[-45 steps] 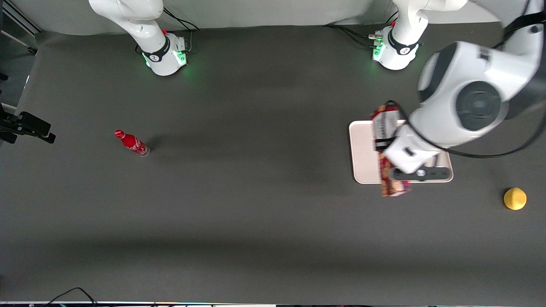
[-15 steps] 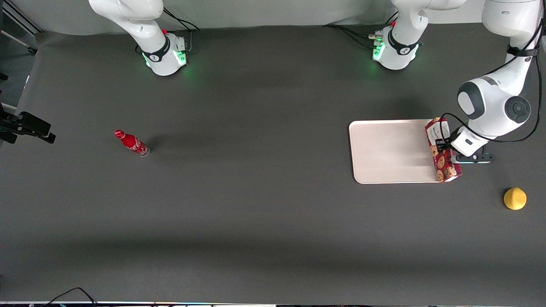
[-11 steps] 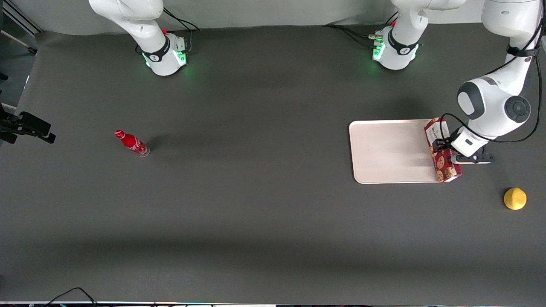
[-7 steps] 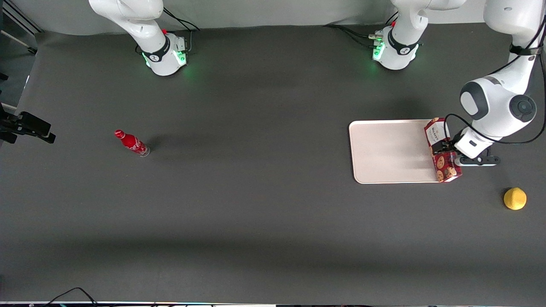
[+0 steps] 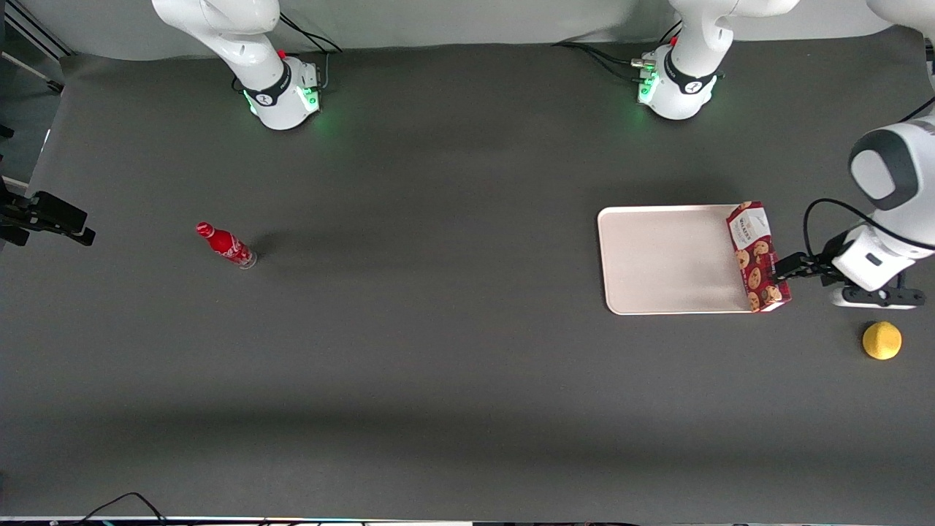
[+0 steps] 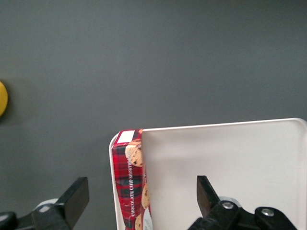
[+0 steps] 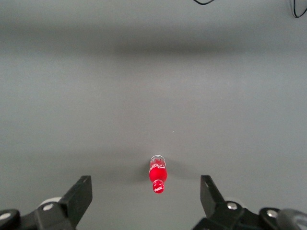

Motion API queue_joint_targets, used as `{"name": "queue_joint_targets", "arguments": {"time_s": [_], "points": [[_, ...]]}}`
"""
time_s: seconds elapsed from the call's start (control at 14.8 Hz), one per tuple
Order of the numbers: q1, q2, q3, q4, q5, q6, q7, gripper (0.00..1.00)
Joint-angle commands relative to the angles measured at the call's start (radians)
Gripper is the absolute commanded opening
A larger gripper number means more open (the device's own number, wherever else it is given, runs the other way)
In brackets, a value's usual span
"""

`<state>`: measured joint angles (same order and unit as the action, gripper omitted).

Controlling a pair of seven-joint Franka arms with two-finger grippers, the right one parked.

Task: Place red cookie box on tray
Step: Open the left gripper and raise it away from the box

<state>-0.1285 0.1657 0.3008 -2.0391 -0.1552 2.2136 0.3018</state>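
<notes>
- Toward the parked arm's end of the surface (image 5: 453, 351), a small red bottle (image 5: 225, 244) stands alone, well apart from everything else; it plays no part in this task and looks merely left where it was.
- Near the working arm's end lies the tray (image 5: 665, 259), flat on the dark surface, its long bare middle unoccupied.
- Along the tray's short edge at the working arm's end sits the red cookie box (image 5: 757, 256), lengthwise with that edge, white label end farther from the front camera. The wrist view shows the box (image 6: 130, 187) inside the rim; whether it lies flat or rests partly on the rim, I cannot tell. My reading: it was set down at the nearest reachable edge, so the placing looks done.
- Just beside the box, off the tray toward the working arm's end, the tool (image 5: 795, 266) hangs with its jaws spread wide and nothing between them, apart from the carton.
- Nearer the front camera than the tool, a yellow round fruit (image 5: 882, 340) rests on the surface.
- Dark grey matting covers the whole surface; a pale wall runs along its edge by the arm bases.
</notes>
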Motion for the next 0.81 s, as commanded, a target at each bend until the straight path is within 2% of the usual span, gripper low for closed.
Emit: {"name": "queue_joint_targets", "arguments": {"time_s": [0.0,0.14,0.34,0.54,0.75], "points": [[0.000,0.000,-0.044,0.207,0.051,-0.226,-0.119,1.00],[0.001,-0.006,-0.084,0.317,0.083,-0.371,-0.174,1.00],[0.001,-0.024,-0.123,0.466,0.092,-0.567,-0.249,1.00],[0.003,-0.087,-0.170,0.490,0.131,-0.611,-0.270,1.00],[0.001,-0.127,-0.180,0.488,0.131,-0.630,-0.294,1.00]]}}
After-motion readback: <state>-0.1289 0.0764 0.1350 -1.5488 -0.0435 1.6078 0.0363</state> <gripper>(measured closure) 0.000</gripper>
